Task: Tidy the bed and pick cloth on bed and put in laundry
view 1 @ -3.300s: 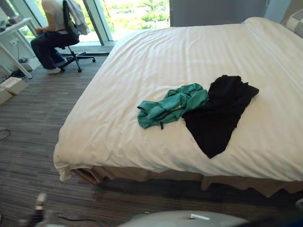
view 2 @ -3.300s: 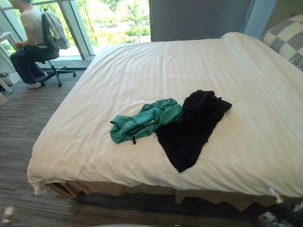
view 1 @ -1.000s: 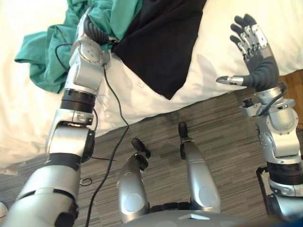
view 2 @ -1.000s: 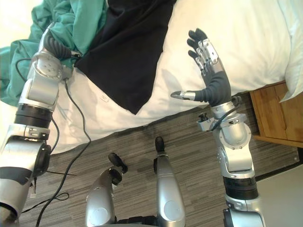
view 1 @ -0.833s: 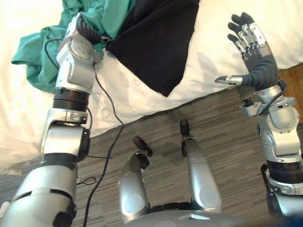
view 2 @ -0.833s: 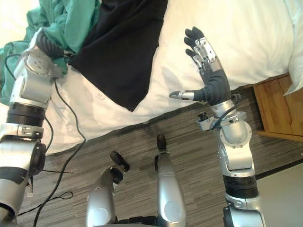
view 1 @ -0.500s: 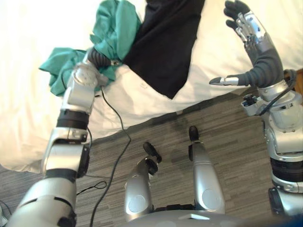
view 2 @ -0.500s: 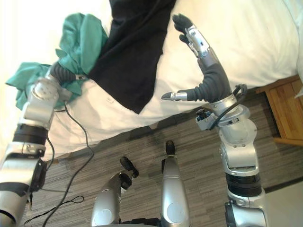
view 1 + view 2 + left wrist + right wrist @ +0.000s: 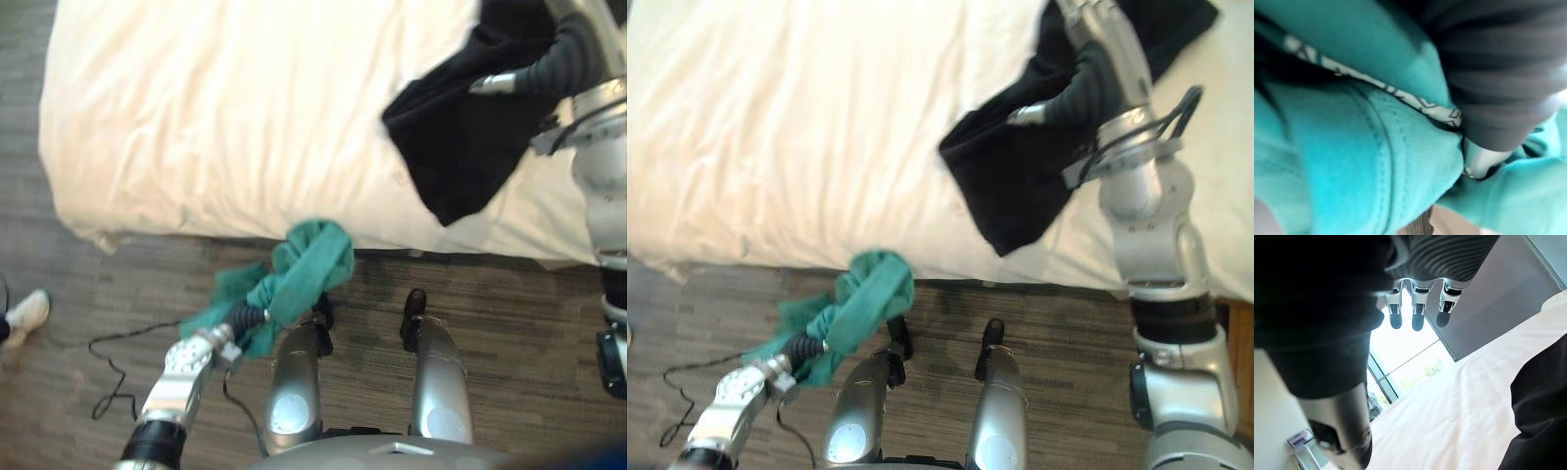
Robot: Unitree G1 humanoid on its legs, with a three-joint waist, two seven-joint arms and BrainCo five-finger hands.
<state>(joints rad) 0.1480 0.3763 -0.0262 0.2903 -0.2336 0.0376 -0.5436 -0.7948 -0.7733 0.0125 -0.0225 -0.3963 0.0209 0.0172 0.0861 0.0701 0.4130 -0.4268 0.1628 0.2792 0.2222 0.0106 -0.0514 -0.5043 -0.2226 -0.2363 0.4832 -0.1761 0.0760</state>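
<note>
A green cloth (image 9: 304,269) hangs bunched over the floor just past the foot edge of the bed (image 9: 225,117), clear of the duvet. My left hand (image 9: 808,348) is at its lower end, shut on it. In the left wrist view the green cloth (image 9: 1352,147) wraps round the hand's dark cover (image 9: 1488,73). A black cloth (image 9: 1009,186) lies spread on the white duvet at the right. My right hand (image 9: 1092,83) hovers over it, open, with straight fingers (image 9: 1415,308) and the thumb out to the side.
The white duvet covers the bed, wrinkled along its near edge (image 9: 196,220). Grey striped floor (image 9: 118,294) runs along the bed's foot. A person's white shoe (image 9: 24,311) shows at the far left on the floor.
The view has swung leftward along the bed. My left hand has drawn the green cloth off the duvet and past the bed's edge. My right hand has risen over the black cloth.
</note>
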